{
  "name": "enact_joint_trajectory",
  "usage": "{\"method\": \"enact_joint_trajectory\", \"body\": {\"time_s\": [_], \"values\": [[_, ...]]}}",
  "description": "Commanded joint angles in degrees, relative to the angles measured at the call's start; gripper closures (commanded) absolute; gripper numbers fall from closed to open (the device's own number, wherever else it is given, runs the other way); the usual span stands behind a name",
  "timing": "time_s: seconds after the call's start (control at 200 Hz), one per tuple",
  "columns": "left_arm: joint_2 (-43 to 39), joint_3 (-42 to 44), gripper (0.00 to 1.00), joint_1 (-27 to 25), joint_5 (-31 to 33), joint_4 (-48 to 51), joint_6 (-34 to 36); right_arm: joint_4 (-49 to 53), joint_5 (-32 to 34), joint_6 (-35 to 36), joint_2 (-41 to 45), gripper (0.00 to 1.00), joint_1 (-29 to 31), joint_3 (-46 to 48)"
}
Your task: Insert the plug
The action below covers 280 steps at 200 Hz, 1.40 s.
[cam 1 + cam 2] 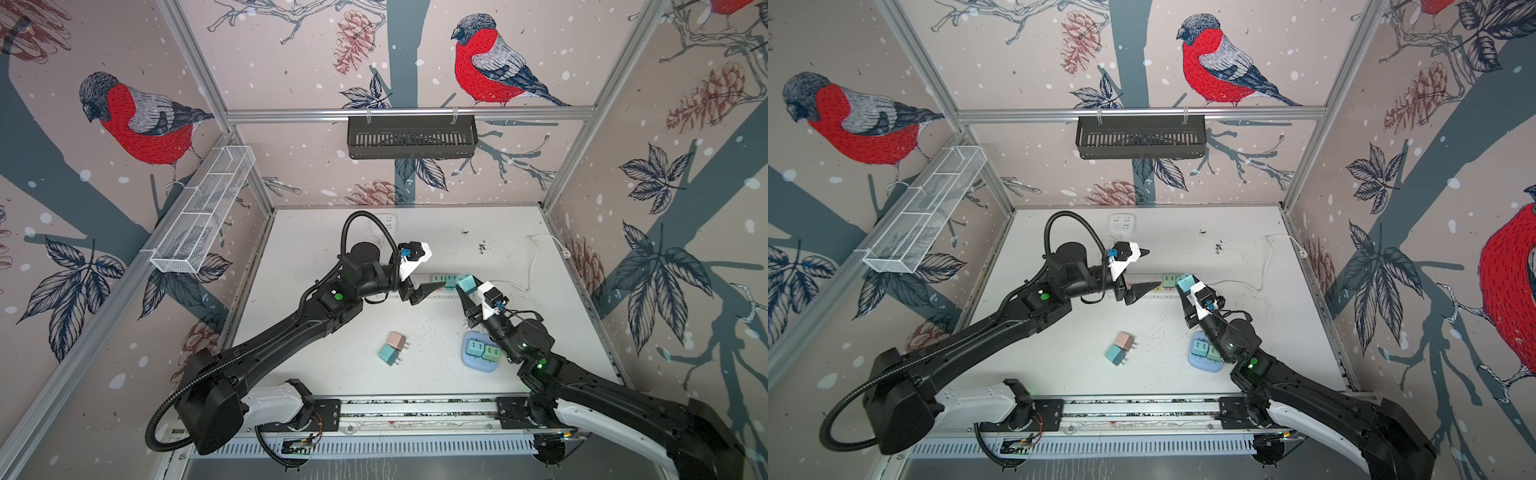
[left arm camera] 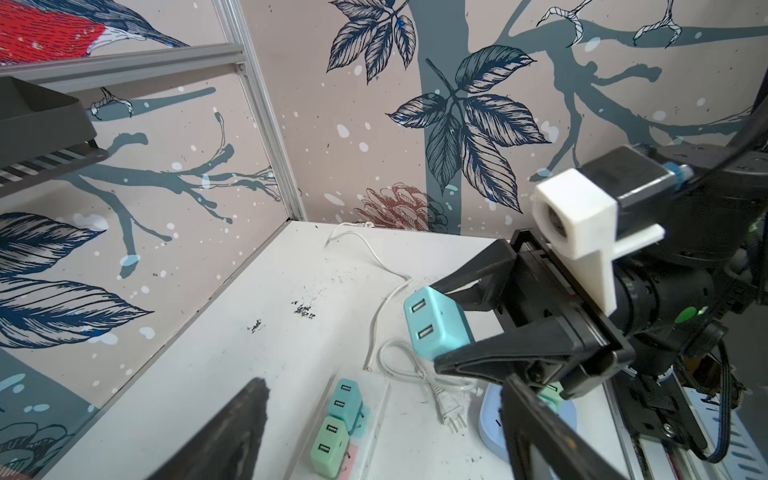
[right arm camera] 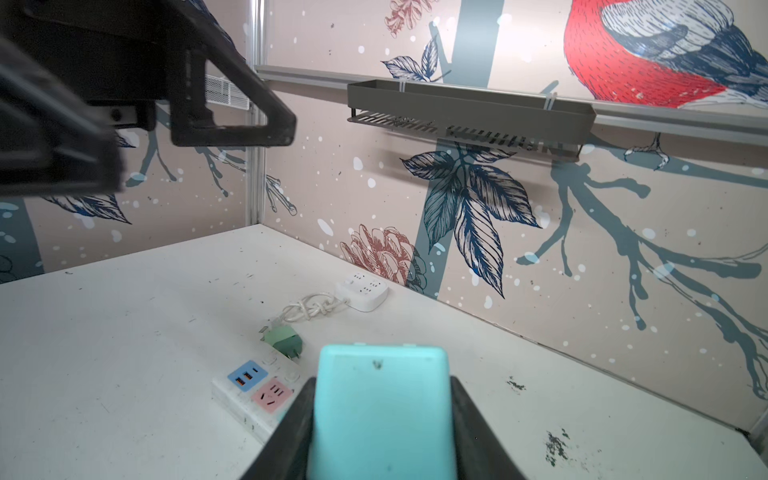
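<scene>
Teal USB charger [image 2: 432, 328]: held by right gripper [image 1: 462, 293], prongs hidden; power strip [image 3: 249, 395] partly screened. Left gripper [image 2: 382, 382]: spread wide, nothing held. White tabletop [image 1: 316, 365] left open around.

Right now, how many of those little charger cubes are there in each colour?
Teal charger: 4 (one in the right tool, one plugged into the strip, one on the table, one in the tray)
Green charger: 3 (strip, tray, one loose by the strip)
Pink charger: 1 (table)
Total: 8
</scene>
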<state>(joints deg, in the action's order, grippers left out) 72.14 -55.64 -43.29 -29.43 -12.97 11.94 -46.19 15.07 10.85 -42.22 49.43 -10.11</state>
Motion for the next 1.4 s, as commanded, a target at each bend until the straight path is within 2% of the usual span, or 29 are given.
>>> {"method": "enact_joint_trajectory", "body": {"time_s": [0.0, 0.56, 0.735, 1.026, 1.216, 1.396], "values": [[1.4, -1.2, 0.16, -0.1, -3.4, 1.3, -0.3, -5.3, -2.3, 4.1, 1.2, 0.84, 0.2, 0.4], [7.5, -9.4, 0.17, -0.2, -5.9, 9.4, -0.6, -6.6, -6.3, 9.2, 2.9, 0.84, 3.9, 2.3], [7.2, -8.5, 0.17, -0.4, -7.5, 9.5, -0.2, -7.0, -6.4, 10.5, 1.7, 0.84, 4.9, 0.8], [7.5, -9.4, 0.17, -0.7, -9.0, 10.5, 0.1, -13.5, -6.3, 17.8, -5.4, 0.85, 4.5, -0.3], [6.8, -8.8, 0.17, -0.8, -9.0, 10.8, 0.6, -15.9, -8.0, 17.4, -10.0, 0.88, 1.3, -2.8], [7.5, -9.2, 0.18, -1.0, -8.9, 11.0, 0.8, -19.3, -11.0, 19.2, -11.7, 0.88, 1.2, -2.8]]}}
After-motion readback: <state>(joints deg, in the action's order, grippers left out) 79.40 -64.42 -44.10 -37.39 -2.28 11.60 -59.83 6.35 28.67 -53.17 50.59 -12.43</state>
